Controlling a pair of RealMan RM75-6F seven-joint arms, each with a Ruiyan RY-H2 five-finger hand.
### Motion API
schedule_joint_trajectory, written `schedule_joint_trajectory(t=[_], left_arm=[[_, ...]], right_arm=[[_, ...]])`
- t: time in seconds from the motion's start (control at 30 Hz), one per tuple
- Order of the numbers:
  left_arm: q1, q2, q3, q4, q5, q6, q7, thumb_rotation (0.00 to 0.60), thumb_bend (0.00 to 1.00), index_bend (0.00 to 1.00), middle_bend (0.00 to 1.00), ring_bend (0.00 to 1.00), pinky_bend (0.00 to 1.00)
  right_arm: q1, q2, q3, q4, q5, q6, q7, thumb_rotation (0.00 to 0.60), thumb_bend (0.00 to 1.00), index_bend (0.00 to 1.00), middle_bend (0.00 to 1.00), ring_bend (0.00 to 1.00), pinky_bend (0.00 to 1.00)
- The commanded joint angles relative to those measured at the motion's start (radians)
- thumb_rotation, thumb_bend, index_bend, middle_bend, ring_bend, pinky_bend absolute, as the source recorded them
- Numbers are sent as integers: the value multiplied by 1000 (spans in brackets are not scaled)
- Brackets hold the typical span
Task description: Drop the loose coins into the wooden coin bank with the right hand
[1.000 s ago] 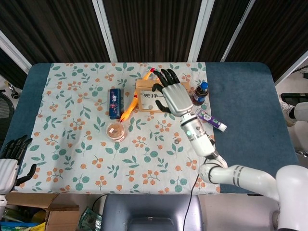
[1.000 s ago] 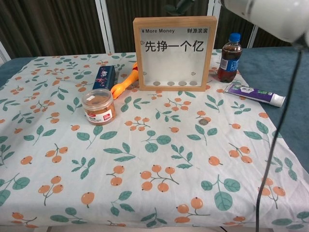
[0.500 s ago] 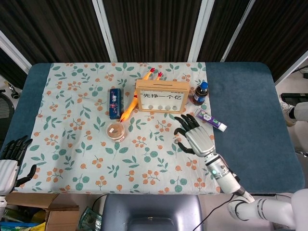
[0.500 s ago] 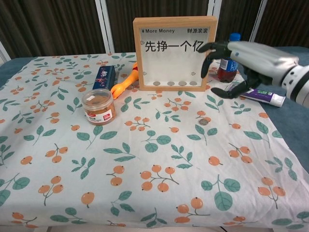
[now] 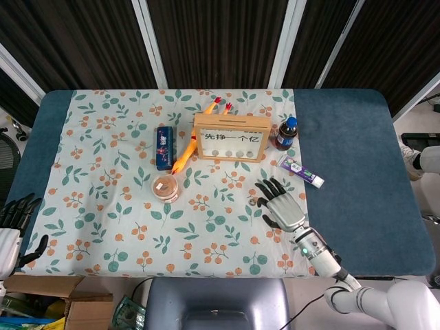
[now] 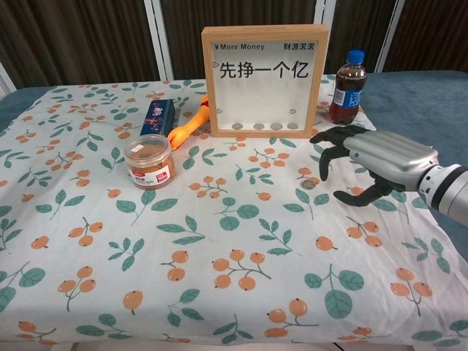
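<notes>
Floral-clothed counter [image 5: 103, 206]: the right hand [image 6: 373, 159], fingers [image 6: 327, 150] spread and empty, hovers just right of a loose coin [image 6: 308, 186] lying well in front of the upright wooden coin bank [image 6: 263, 80].

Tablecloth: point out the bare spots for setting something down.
Free: the near half of the tablecloth, below the jar and the right hand; also its far left. Crowded: around the coin bank, the bottle and the blue box.
</notes>
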Motion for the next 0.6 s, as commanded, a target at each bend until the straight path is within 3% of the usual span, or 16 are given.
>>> schedule_joint_trajectory(t=[0.03,0.6], left_arm=[[2,-2,-2,1,0,7,1,600,427,0,0,0,0],[-2,-2,-5,0,-7,-6,5,600,427,0,0,0,0]], right_arm=[[-4,-19,16,33,1,-12,18,600,521,569,195,0,13],[54,-72,88,111,21,-123,-15,600,521,576,195,0,13]])
